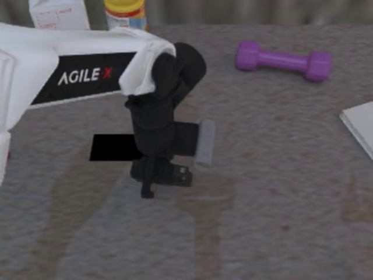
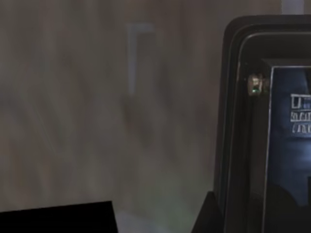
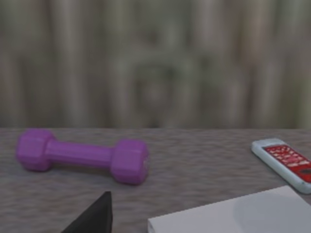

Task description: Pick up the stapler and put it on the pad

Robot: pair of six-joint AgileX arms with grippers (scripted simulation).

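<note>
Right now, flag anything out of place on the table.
The stapler is off the pad, to its right. The left gripper holds it. Nothing else stands out.

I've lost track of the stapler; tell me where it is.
In the top view the stapler is near the table's centre, to the right of the pad, in the left pincer.

top view: above, looking down on the table [image 1: 280, 221].
left wrist view: close, low beside the pad [image 2: 58, 218].
right wrist view: low, facing the purple dumbbell [image 3: 82, 155], shared with top [image 1: 284, 60].
</note>
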